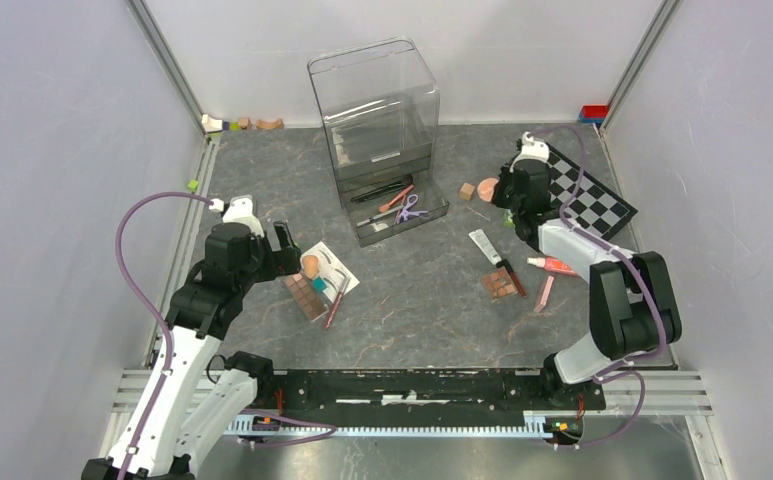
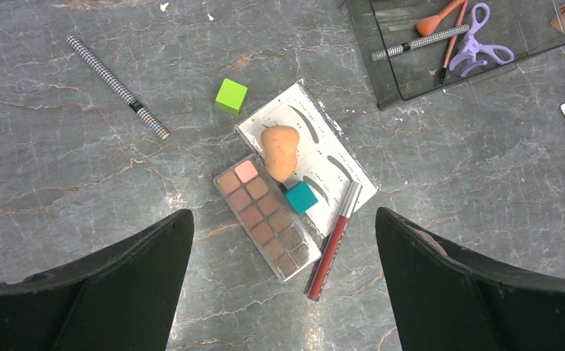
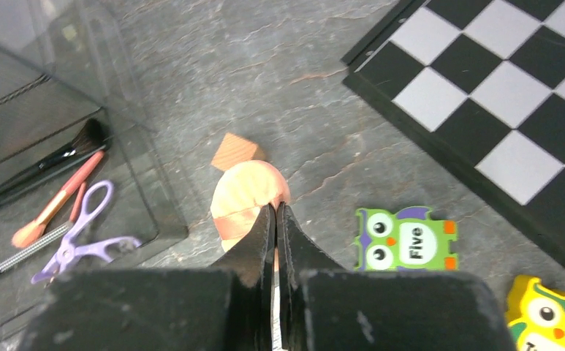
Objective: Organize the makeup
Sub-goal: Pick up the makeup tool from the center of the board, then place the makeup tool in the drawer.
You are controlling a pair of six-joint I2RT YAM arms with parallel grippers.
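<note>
The green owl tile point(image 3: 406, 240) reads "Five".

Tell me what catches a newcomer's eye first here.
The clear organizer box at the table's far middle stands out, the tray at its front holding lilac scissors. At the near left, a peach sponge lies on a white eyebrow card beside a brown palette. At the far right sits a checkerboard, the right gripper beside it, jaws shut.
</note>
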